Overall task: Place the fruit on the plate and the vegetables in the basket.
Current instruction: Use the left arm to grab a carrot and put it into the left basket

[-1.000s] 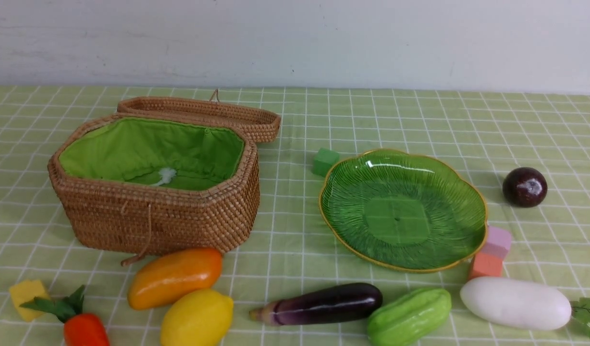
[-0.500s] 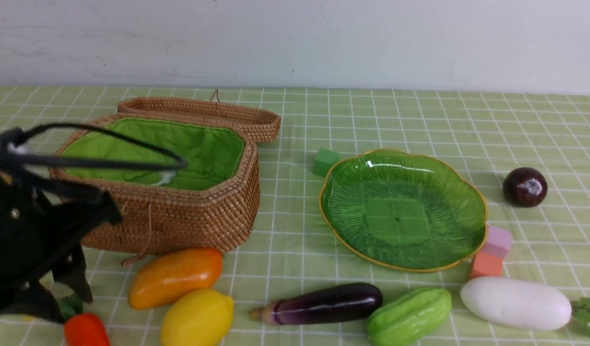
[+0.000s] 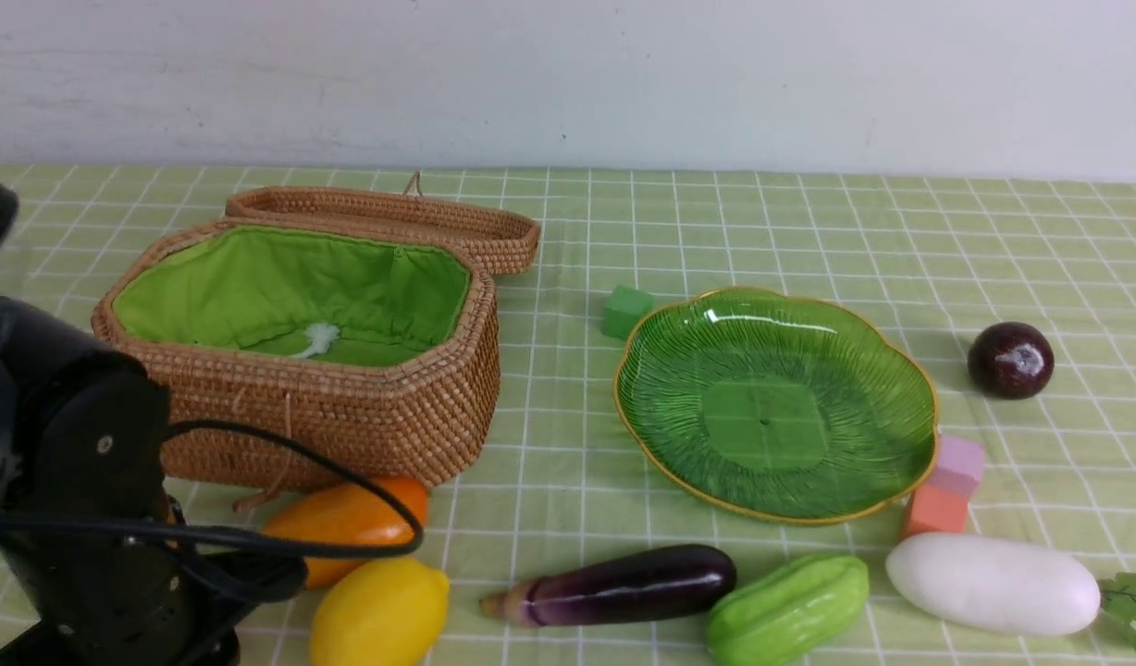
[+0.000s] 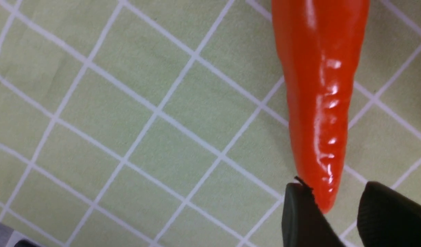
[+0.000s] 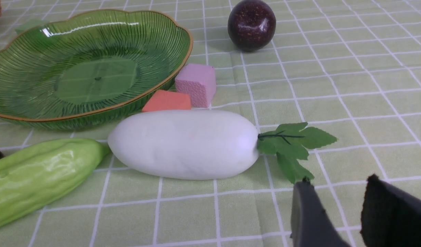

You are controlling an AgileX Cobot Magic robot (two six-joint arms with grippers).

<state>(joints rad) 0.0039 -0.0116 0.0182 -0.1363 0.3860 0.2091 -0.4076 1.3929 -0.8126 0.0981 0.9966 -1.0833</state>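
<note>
The left gripper (image 4: 334, 193) hangs low over the checked cloth (image 4: 128, 120). Its jaws stand a narrow gap apart and grip nothing, and the pointed tip of the red vegetable (image 4: 320, 85) lies right at that gap. In the front view the left arm (image 3: 78, 481) hides this vegetable. The right gripper (image 5: 337, 185) is also parted and empty, low beside the leafy end of the radish (image 5: 183, 144).

Taking the plate (image 3: 776, 402) as the clock's centre:
- The lemon (image 3: 378, 610) lies at 8 o'clock.
- The eggplant (image 3: 614, 585) is at 7.
- The gourd (image 3: 788, 609) is at 6.
- The radish is at 4.
- The mango (image 3: 355, 513) lies just behind the lemon, against the basket (image 3: 346, 425).
- An orange cube (image 3: 933, 511) and a pink cube (image 3: 958, 462) touch the plate's edge at 4.
- The basket stands open at 9.
- The purple ball (image 3: 1010, 361) is at 3.
- A green cube (image 3: 626, 310) is at 10.

The lid (image 3: 392, 217) lies back behind the basket.
</note>
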